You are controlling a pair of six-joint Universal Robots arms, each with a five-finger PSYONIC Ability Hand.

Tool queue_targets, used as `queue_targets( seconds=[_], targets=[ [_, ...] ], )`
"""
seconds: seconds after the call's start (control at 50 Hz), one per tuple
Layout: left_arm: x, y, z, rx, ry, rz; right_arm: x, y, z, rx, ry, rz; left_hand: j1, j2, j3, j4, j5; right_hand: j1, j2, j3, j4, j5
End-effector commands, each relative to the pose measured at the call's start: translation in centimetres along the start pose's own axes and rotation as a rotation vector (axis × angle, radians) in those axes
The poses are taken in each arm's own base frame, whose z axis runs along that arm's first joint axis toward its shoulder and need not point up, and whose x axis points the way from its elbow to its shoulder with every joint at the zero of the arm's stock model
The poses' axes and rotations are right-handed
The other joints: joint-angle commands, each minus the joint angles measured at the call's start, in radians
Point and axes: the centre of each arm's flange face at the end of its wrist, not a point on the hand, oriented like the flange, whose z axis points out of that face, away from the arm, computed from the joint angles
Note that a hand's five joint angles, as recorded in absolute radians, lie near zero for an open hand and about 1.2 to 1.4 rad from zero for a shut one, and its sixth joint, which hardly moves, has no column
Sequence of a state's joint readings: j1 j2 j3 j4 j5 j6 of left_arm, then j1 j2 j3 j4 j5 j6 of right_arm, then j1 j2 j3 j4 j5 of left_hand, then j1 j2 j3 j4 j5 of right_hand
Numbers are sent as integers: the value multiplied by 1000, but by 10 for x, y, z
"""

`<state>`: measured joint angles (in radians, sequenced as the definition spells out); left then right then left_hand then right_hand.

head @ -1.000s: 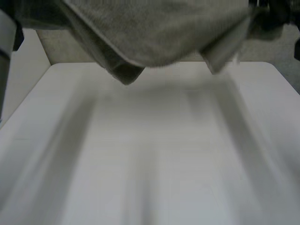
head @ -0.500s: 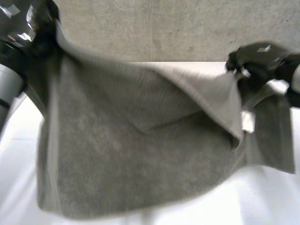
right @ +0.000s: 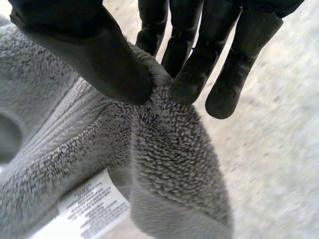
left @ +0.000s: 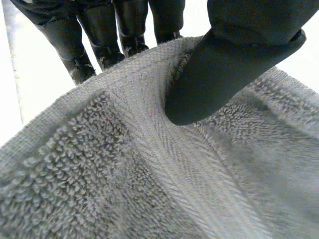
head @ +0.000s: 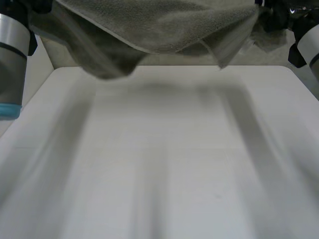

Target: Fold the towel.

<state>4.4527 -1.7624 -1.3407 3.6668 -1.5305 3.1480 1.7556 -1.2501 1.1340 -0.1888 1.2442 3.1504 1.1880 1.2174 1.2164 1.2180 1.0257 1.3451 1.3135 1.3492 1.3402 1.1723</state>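
Above the white table [head: 164,164], the grey terry towel [head: 164,25] is pinched, thumb against fingers, by left hand [left: 229,64] and right hand [right: 84,45].

This looks like a robotics lab or test room. A bare white table [head: 164,164] stands in front of a grey speckled wall [head: 189,59], seen at 12 o'clock. The left arm [head: 12,59] is at 10 o'clock and the right arm [head: 311,47] at 2 o'clock.
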Motion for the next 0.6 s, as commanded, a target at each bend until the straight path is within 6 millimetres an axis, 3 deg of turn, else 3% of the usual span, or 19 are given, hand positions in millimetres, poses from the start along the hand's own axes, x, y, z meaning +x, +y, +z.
queue_targets(
  seconds=[0.02,0.04,0.08,0.14,0.18,0.2,0.24,0.3,0.32,0.34,0.36,0.38,0.44,0.48,0.56,0.6],
  targets=[
    [2,36,-43,-145,6,-27,-8,61,-14,-371,-135,89,208,179,180,178,196,51,83,47,56,49],
    [5,47,-56,-195,24,-29,-8,61,-14,-371,-136,89,208,179,180,178,196,51,83,47,56,49],
    [7,67,-77,-269,55,-37,-9,89,-22,-527,-171,41,208,179,180,178,196,51,83,47,56,49],
    [8,78,-87,-304,66,-40,-9,105,-27,-605,-188,5,208,179,180,178,196,51,83,47,56,49],
    [10,96,-103,-359,80,-46,-6,132,-35,-735,-216,-76,208,179,180,178,196,51,83,47,56,49],
    [10,96,-103,-359,81,-46,-6,132,-35,-736,-216,-76,208,179,180,178,196,51,83,47,56,49],
    [10,120,-117,-426,83,-51,-7,151,-40,-806,-218,-138,208,179,180,178,196,51,83,47,56,49],
    [11,129,-121,-454,83,-55,0,160,-36,-802,-158,-178,208,179,180,178,196,-32,-1,-36,-27,-34],
    [11,136,-125,-475,82,-57,0,161,-36,-802,-157,-178,208,179,180,178,196,-33,-1,-37,-28,-35],
    [11,139,-126,-484,84,-58,3,162,-33,-777,-126,-204,208,179,180,178,196,-669,-638,-674,-665,-671],
    [11,139,-126,-484,84,-58,3,162,-33,-776,-126,-204,208,179,180,178,196,-676,-644,-680,-671,-678],
    [12,140,-126,-484,85,-59,6,163,-30,-744,-100,-226,208,179,180,178,196,-1171,-1139,-1175,-1166,-1172],
    [11,140,-123,-478,84,-58,6,166,-31,-718,-83,-242,208,179,180,178,196,-1171,-1139,-1175,-1166,-1172],
    [11,139,-123,-475,83,-55,4,157,-33,-696,-86,-247,208,179,180,178,196,-1171,-1139,-1175,-1166,-1172],
    [10,138,-120,-466,79,-55,-3,114,-47,-602,-69,-281,208,179,180,178,196,-1171,-1139,-1175,-1166,-1172],
    [8,138,-119,-466,75,-54,-6,107,-55,-582,-66,-288,208,179,180,178,196,-1171,-1139,-1175,-1166,-1172]
  ],
)
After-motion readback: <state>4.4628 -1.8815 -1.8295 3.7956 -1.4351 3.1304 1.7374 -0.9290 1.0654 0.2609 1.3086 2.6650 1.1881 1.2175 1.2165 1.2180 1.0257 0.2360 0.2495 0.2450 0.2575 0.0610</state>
